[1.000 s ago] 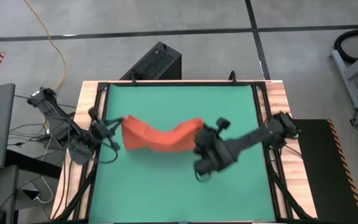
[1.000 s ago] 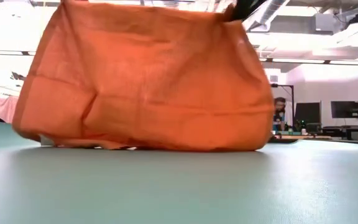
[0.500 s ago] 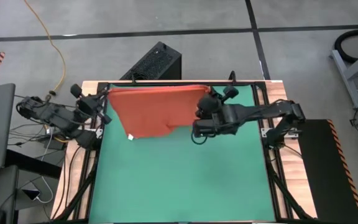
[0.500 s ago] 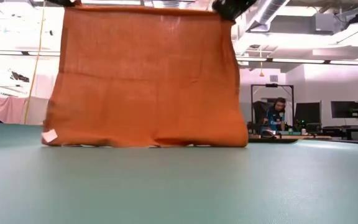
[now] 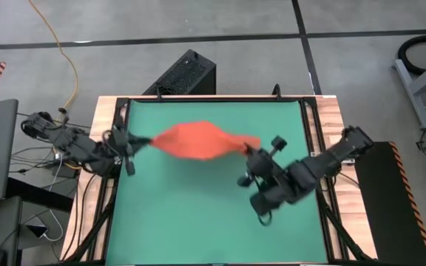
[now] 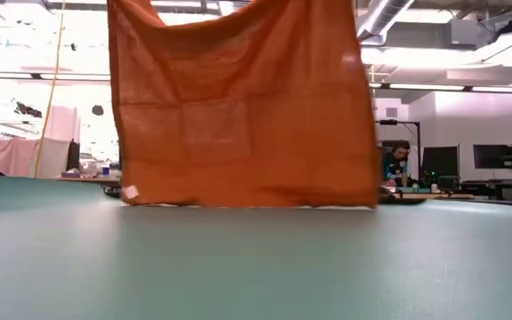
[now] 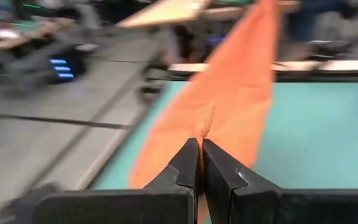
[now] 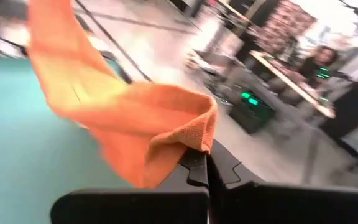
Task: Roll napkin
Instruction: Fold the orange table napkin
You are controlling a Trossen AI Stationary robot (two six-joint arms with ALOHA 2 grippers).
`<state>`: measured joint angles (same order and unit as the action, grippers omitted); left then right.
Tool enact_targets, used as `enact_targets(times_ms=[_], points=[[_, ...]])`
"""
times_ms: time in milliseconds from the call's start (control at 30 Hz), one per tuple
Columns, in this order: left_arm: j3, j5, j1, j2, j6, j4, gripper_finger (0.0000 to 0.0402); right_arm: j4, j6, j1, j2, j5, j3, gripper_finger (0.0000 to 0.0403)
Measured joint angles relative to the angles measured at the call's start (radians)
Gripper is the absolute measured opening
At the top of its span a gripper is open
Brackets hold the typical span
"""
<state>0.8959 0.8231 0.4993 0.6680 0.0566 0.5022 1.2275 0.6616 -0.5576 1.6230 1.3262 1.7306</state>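
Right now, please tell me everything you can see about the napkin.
The napkin is an orange-red woven cloth with a small white tag near one lower corner. It hangs spread between the two arms above the green table: the left gripper is shut on one upper corner, the right gripper shut on the other. In the low view it drapes like a curtain, and its bottom edge looks to just reach the table surface.

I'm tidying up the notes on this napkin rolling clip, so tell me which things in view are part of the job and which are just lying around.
Part of the job:
napkin, held up between both grippers
left gripper, shut on one corner
right gripper, shut on the other
green mat

Just lying about:
black box behind the table
yellow cable on the floor
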Motion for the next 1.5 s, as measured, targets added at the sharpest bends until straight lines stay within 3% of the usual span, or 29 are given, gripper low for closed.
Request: enact_targets(times_ms=[200, 300, 433, 567, 733, 900, 1033, 1267, 1500], points=[[0.003, -0.096, 0.176, 0.142, 0.053, -0.176, 0.0000, -0.124, -0.015, -0.167, 0.001, -0.012, 0.000, 0.0002], [0.059, -0.073, 0.289, 0.210, 0.055, -0.274, 0.0000, -0.180, -0.039, -0.228, 0.001, -0.010, 0.000, 0.0002], [0.177, 0.158, 0.417, 0.292, -0.077, -0.278, 0.0000, -0.244, -0.157, -0.272, 0.001, 0.069, 0.007, 0.0002], [0.259, 0.374, 0.461, 0.334, -0.196, -0.263, 0.0000, -0.246, -0.236, -0.261, -0.002, 0.144, 0.054, 0.0002], [0.262, 0.462, 0.406, 0.301, -0.136, -0.089, 0.0000, -0.220, -0.285, -0.149, -0.002, 0.139, 0.075, 0.0002], [0.249, 0.412, 0.300, 0.227, 0.228, 0.294, 0.0000, -0.057, -0.105, 0.035, 0.001, -0.051, 0.064, 0.0001], [0.164, 0.405, 0.226, 0.177, 0.450, 0.484, 0.0000, -0.004, 0.031, 0.176, 0.002, -0.171, -0.048, 0.0001], [-0.039, 0.383, 0.125, 0.083, 0.590, 0.528, 0.0000, -0.065, 0.074, 0.337, 0.003, -0.287, -0.256, 0.0001], [-0.177, 0.349, 0.059, 0.036, 0.635, 0.504, 0.0000, -0.136, 0.071, 0.377, 0.003, -0.316, -0.347, 0.0001]])
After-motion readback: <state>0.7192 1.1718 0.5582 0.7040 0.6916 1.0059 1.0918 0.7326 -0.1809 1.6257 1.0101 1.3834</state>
